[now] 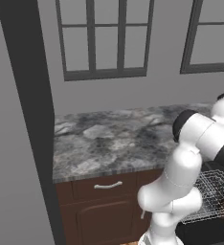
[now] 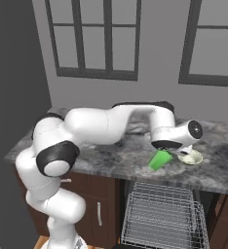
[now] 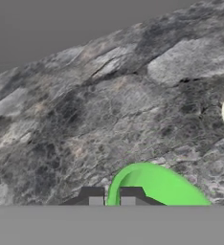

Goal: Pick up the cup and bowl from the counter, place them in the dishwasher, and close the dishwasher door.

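Your gripper (image 3: 112,196) clamps the tilted bright green cylindrical cup (image 2: 160,159) by its rim above the mottled grey stone counter (image 2: 116,163), beside the pale cream shallow bowl (image 2: 190,157).

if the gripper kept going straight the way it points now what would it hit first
Most likely the counter. The gripper already has the tilted green cup at its jaws, one jaw inside the rim, and beyond it lies only mottled stone. The bowl sits off to one side, out of that line, though depth is hard to judge.

Glossy white, rounded, tubular robot arm (image 2: 94,125) with black joint bands; two small dark square fingertips (image 3: 92,195).
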